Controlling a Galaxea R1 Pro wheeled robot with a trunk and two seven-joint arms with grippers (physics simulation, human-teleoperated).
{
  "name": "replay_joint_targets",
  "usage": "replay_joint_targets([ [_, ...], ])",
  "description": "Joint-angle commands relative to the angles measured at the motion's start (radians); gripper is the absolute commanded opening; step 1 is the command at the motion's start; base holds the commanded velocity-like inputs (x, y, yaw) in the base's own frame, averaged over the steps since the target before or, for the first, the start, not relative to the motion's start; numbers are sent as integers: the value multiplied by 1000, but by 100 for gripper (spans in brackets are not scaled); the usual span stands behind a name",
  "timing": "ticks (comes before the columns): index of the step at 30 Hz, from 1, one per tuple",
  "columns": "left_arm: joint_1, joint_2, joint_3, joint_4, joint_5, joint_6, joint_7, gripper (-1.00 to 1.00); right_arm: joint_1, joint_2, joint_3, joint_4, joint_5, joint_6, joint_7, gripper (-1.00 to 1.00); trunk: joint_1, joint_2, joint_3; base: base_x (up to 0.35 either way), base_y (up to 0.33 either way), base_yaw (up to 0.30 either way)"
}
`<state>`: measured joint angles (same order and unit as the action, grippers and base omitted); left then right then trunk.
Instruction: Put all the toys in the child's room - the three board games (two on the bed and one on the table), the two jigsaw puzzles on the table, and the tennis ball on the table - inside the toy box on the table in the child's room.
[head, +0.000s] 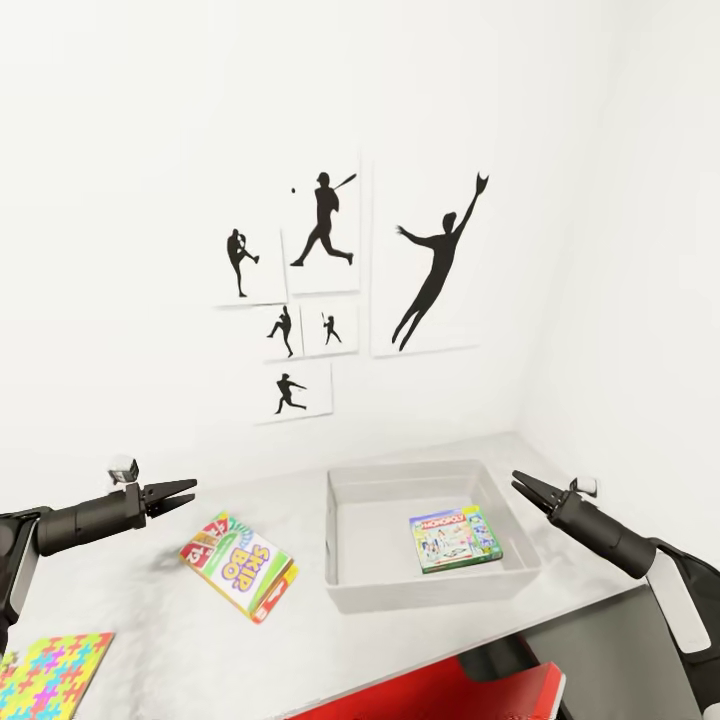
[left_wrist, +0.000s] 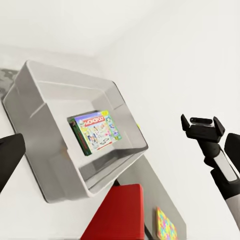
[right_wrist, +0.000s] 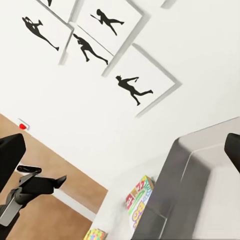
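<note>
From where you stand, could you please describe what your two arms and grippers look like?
Both arms are dark grey to black cylinders that taper toward the wrist. The left gripper and right gripper each end in two slim, pointed black fingers. A small light grey block sits on top of each wrist, and a white segment shows on the right arm nearer the body. No cables or markings are visible.

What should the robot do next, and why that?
Probably reach the left gripper down to the SKIP BO box. That game lies on the table just beside the toy box, right under that open, empty gripper. A green game box already sits inside, so this one looks the nearest toy left out.
</note>
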<state>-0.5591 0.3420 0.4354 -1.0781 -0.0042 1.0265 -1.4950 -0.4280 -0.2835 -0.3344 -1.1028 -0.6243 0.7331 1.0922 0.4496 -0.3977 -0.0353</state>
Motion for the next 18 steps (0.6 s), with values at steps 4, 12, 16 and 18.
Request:
replay_joint_targets([
  [4,-1,0,0,0,-1,11,-4,100,-1,0,0,0,-3,7,1,100,0,-2,-2,-173,79,0],
  [12,-1,0,-1,0,0,11,-4,100,0,1,0,1,-3,6,1,100,0,-2,-2,-218,111,0],
  [16,-1,0,-1,0,0,11,-4,100,0,1,0,1,-3,6,1,100,0,-2,-2,-237,123,0],
  [18,-1,0,-1,0,0,11,-4,100,0,1,0,1,-3,6,2,100,0,-2,-2,-240,125,0],
])
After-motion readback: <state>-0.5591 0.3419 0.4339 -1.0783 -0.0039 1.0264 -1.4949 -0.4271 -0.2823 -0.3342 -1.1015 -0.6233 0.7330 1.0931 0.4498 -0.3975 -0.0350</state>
